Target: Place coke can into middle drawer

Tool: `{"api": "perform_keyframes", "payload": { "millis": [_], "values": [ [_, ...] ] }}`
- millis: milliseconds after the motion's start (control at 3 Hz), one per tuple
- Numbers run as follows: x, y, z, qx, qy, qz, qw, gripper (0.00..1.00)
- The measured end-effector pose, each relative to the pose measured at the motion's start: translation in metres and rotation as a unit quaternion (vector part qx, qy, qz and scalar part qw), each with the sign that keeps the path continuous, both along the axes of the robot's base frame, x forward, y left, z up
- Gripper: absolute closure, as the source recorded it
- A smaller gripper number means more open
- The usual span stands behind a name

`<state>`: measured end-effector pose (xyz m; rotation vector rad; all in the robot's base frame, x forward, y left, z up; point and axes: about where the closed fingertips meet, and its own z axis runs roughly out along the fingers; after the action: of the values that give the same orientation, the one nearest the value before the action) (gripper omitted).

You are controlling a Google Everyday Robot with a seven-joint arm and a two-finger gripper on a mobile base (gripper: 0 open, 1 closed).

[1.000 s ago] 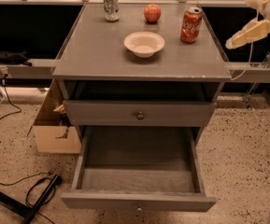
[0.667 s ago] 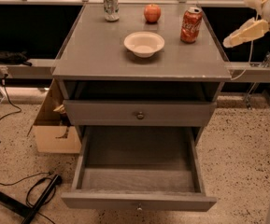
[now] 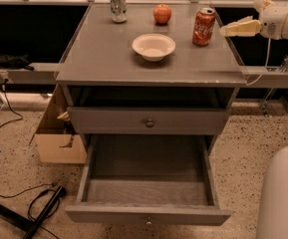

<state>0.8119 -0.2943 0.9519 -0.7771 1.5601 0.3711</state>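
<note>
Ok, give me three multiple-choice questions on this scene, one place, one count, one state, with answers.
1. Where is the end effector? A) right of the coke can B) inside a drawer C) near the floor
2. How many cans stand on the cabinet top? A) one B) two C) three
3. The middle drawer is: A) shut B) open, holding a can C) open and empty
Answers: A, it hangs beside the can's right side; B, one red, one silver can; C, its bare floor shows.
</note>
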Motion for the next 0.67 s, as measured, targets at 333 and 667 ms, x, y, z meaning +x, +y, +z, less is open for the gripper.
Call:
{"api": "perform_keyframes", "payload": {
  "millis": [333,667],
  "values": [
    [0.029,0.009,-0.004,0.030,-0.009,-0.017,0.9994,0.00],
    [0.056,0.029,-0.021,0.031,0.013,-0.034,0.9988,0.00]
  ]
}}
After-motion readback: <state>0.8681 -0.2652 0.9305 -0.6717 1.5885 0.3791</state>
